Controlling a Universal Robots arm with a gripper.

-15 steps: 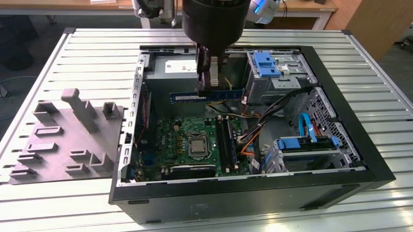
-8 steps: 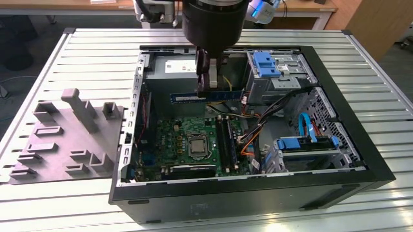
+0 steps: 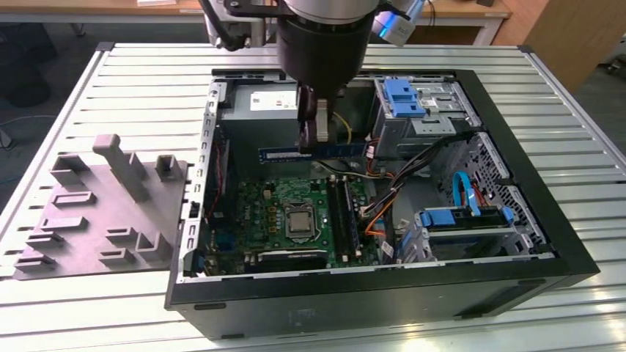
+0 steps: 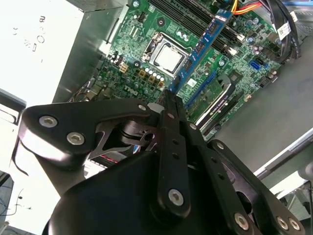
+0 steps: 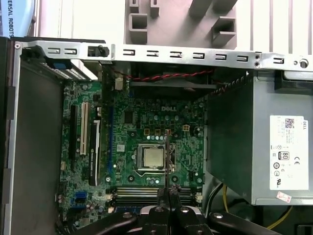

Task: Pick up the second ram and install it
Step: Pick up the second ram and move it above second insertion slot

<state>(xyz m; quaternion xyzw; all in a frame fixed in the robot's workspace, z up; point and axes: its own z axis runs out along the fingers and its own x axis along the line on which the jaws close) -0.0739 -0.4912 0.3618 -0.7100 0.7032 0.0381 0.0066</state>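
Ext view, L to R: grey moulded tray point(image 3: 98, 213) sits on the slatted table point(image 3: 146, 81), at 9 o'clock of the open PC case point(image 3: 391, 301). Inside the case, PSU point(image 3: 256, 103) is at 11 o'clock and mobo point(image 3: 264, 213) at 7 o'clock, w/ CPU socket point(image 3: 296, 221) near its centre. Black slot rails point(image 3: 341, 213) lie just beside the socket, at its 3 o'clock.

Arm comes in from 12 o'clock. Gripper point(image 3: 314, 138) is closed tight on the second ram point(image 3: 338, 149), pinching it mid-length. Stick is level, its ends at 9 and 3 o'clock, and it's held off the board, in no rail.

Blue drive caddy point(image 3: 403, 97) is at 1 o'clock, another point(image 3: 468, 218) at 4 o'clock.

Both wrist views show the stick point(image 4: 201, 46) point(image 5: 166, 156) over the mobo, running out from the fingertips.
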